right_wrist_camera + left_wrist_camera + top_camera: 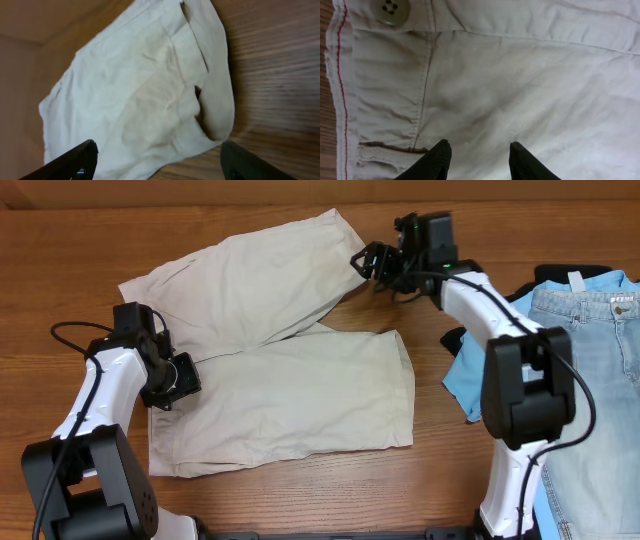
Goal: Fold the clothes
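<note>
The beige shorts (290,370) lie spread flat on the wooden table, one leg towards the back, the other towards the right. My left gripper (180,380) is open, hovering over the waistband at the left; the left wrist view shows the fabric (510,85), a button (392,9) and my fingertips (479,150) apart with nothing between them. My right gripper (368,262) is open at the hem of the back leg; the right wrist view shows that hem (150,100) between my wide-spread fingers (157,160).
Light blue denim jeans (590,370) lie at the right edge over a sky-blue shirt (468,375). The bare wooden table (300,500) shows in front of the shorts and along the back.
</note>
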